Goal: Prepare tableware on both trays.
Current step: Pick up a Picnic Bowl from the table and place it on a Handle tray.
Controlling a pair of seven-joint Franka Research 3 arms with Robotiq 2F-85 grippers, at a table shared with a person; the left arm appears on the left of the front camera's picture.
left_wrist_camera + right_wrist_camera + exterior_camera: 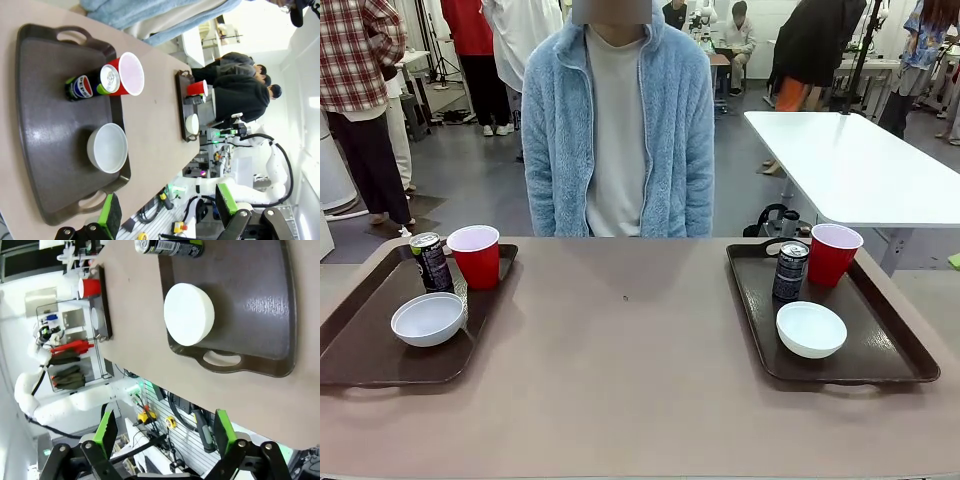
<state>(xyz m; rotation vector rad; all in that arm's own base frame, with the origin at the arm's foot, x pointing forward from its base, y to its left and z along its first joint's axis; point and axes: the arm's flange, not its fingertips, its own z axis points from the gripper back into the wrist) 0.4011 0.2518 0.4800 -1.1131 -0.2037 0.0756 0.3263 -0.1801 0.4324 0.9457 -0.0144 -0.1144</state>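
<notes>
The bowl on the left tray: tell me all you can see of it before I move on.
The bowl is shallow, round and white, smooth like plastic or glazed ware, empty inside. It sits upright on the left tray, in the near half, close to the tray's inner rim. The dark drink can and the red cup stand behind it, apart from it. Nothing touches it but the tray. The left wrist view shows it from above, whole and unmarked.
</notes>
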